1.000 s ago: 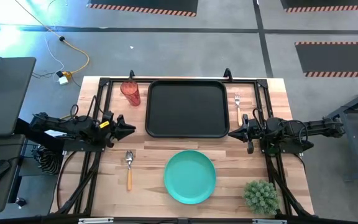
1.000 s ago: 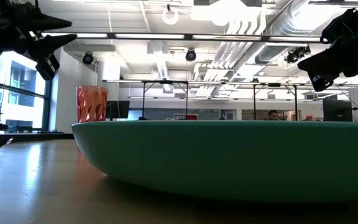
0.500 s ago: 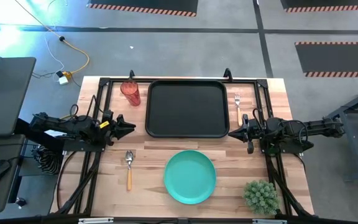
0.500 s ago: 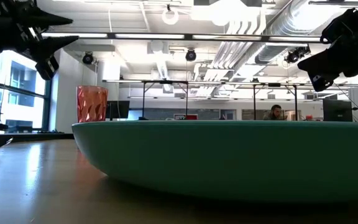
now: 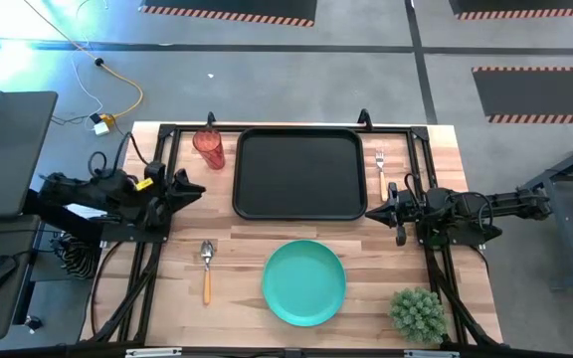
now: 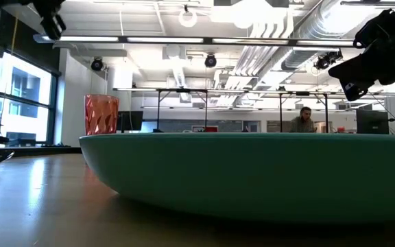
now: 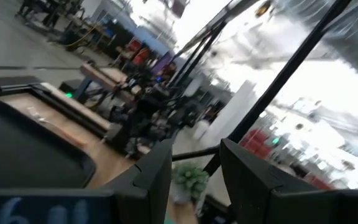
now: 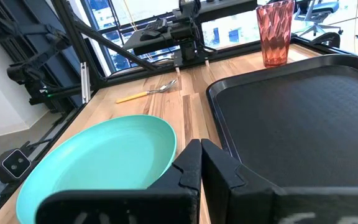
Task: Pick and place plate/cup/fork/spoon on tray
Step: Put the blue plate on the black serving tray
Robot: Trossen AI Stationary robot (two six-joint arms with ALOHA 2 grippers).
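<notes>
— What's the left end effector (image 5: 195,189) doing?

— It hangs over the left edge of the desk (image 5: 257,254), fingers slightly parted, nothing between them, just short of the black tray (image 5: 299,171). The red cup (image 5: 209,148) stands a little beyond it, beside the tray's far left corner.

— And the right end effector (image 5: 371,212)?

— Fingers pressed together, empty, by the tray's near right corner, with the fork (image 5: 381,170) lying close by along the tray's right side.

— So how far along are they?

— I'd say nothing is done. The tray is bare. The teal plate (image 5: 304,282) sits on the desk just in front of it, the spoon (image 5: 206,268) to the plate's left. All four pieces remain to be moved.
</notes>
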